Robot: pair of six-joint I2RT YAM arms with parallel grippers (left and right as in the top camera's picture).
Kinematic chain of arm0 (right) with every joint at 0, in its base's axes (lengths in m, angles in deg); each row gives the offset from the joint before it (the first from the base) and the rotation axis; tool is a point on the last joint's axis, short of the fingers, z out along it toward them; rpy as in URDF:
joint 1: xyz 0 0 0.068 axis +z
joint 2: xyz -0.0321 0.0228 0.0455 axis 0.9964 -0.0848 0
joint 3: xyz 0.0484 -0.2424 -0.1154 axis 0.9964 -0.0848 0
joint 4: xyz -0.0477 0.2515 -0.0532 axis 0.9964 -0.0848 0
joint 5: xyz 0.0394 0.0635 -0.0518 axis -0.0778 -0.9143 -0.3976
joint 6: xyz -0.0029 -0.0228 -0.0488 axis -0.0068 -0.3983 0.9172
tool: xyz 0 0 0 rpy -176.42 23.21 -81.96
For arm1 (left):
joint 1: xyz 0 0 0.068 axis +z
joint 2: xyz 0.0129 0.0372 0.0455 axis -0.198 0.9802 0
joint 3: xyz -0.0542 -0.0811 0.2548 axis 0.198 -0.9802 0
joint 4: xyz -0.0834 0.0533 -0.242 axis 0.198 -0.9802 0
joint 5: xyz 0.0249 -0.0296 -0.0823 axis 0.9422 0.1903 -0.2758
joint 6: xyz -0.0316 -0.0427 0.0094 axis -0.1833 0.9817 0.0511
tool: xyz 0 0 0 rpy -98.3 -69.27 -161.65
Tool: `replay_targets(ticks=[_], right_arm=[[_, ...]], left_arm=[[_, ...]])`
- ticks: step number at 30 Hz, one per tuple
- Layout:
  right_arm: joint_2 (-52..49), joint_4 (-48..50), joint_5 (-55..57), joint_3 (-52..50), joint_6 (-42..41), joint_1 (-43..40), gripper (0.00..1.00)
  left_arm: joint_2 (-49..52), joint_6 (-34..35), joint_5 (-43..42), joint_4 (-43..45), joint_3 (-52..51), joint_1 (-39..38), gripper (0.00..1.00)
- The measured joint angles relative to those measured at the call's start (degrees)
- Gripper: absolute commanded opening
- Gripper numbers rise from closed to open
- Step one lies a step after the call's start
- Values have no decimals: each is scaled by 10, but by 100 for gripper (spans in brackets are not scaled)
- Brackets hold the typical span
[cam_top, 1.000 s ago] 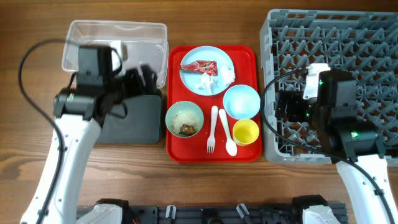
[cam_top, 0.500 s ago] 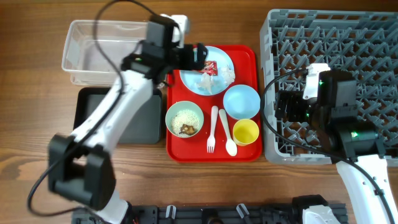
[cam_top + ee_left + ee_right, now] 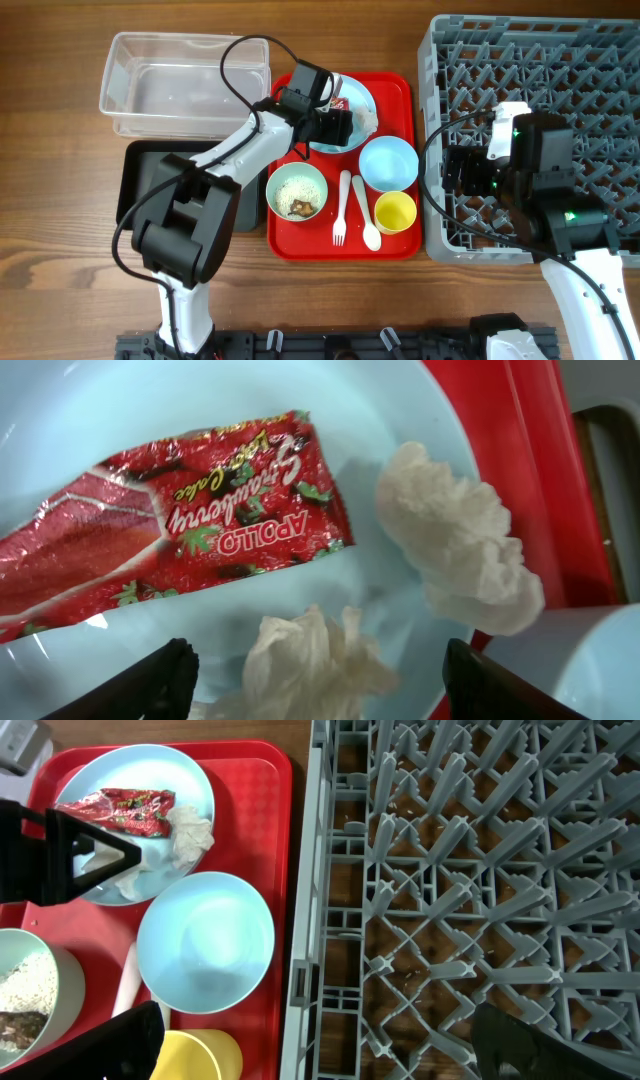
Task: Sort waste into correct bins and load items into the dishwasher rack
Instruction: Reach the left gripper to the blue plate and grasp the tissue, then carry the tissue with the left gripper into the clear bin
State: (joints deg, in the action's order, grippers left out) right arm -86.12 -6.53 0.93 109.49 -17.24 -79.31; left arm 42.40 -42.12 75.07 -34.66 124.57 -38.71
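Across the wooden tabletop [image 3: 60, 250] the left claw [image 3: 320, 685] has swung from the shallow black tray [image 3: 145, 160] to the light blue round plate [image 3: 200, 400], spread wide over crumpled white tissue [image 3: 310, 660] (red shiny snack wrapper [image 3: 180, 530] alongside), so waste sorting looks begun.

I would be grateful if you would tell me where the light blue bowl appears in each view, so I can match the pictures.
Overhead: the light blue bowl sits right of centre on the red tray, just above the yellow cup.
Left wrist: only its edge shows, in the bottom-right corner.
Right wrist: lower left of centre.
Shared landmark: the light blue plate beside it.
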Motion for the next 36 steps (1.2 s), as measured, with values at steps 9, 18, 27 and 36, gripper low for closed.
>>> replay_targets(ticks=[9, 18, 27, 36], right_arm=[[0, 0, 0, 0, 0, 0, 100], [0, 0, 0, 0, 0, 0, 100], [0, 0, 0, 0, 0, 0, 100], [0, 1, 0, 0, 0, 0, 100]], left_arm=[[2, -2, 0, -10, 0, 0, 18], [2, -3, 0, -24, 0, 0, 4], [-39, -3, 0, -17, 0, 22, 4], [-190, -3, 0, 2, 17, 150, 12]])
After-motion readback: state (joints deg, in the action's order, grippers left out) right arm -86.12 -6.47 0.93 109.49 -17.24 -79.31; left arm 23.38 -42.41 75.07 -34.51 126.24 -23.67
